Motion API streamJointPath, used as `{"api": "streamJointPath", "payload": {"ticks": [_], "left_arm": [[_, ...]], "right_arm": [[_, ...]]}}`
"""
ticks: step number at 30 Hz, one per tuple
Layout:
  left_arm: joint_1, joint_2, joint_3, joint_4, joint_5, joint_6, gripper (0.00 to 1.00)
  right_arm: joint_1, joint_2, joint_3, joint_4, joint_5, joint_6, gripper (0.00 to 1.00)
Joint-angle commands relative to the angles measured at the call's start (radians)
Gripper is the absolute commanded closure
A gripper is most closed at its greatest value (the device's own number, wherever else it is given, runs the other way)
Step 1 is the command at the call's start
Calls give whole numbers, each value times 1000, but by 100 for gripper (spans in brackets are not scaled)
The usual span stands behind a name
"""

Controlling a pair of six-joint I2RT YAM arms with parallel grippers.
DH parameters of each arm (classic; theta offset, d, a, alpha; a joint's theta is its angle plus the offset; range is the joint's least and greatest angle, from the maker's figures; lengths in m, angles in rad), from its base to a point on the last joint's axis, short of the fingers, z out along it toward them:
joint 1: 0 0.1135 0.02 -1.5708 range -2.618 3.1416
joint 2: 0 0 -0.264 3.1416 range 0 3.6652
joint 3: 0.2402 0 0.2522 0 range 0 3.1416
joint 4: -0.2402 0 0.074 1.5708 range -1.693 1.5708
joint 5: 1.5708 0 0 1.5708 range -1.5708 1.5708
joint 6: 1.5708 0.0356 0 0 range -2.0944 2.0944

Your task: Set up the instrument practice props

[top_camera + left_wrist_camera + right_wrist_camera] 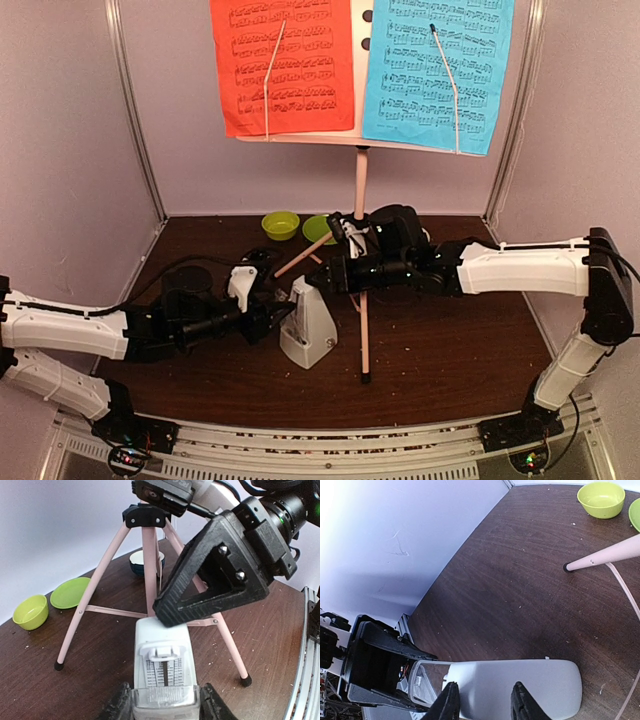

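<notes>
left gripper (166, 704), at the left wrist view's bottom edge, clamps the white metronome (162, 650) by its clear cover. right gripper (482, 700) pinches its top, hiding it. only the top view shows the red page (285, 65) and cyan page (440, 70) on the pink music stand (361, 190) just behind. a lime-green bowl (31, 612) and plate (70, 591) lie far left.

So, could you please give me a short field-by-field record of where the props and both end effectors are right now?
music stand: upright on tripod legs, mid-table
red page: on the stand, left side
cyan page: on the stand, right side
metronome: upright, just in front of the stand
left end effector: closed on the metronome's clear cover
right end effector: closed on the metronome's upper body
green bowl: on the table behind the stand
</notes>
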Motion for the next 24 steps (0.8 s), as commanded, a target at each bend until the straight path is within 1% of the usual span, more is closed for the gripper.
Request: {"api": "streamJointPath", "payload": {"ticks": [1, 4, 7, 9, 14, 16, 18, 22, 24], "left_arm": [[-6, -18, -11, 19, 31, -50, 81], [5, -87, -5, -36, -15, -24, 80], [39, -140, 35, -176, -15, -19, 80], [78, -170, 59, -280, 1, -34, 79], [179, -222, 118, -468, 17, -102, 78], [230, -200, 165, -565, 24, -125, 78], [279, -146, 231, -681, 19, -158, 79], [359, 8, 395, -901, 32, -180, 80], [391, 92, 478, -981, 66, -162, 78]], "right_arm": [[0, 79, -67, -275, 83, -46, 65], [2, 69, -48, -280, 72, -57, 63], [6, 57, -21, -285, 63, -65, 61], [7, 48, -2, -288, 56, -68, 59], [11, 33, 31, -286, 44, -73, 56], [13, 30, 43, -288, 40, -75, 54], [14, 27, 56, -289, 35, -77, 53], [17, 27, 83, -292, 29, -78, 47], [18, 28, 96, -293, 27, -80, 42]]}}
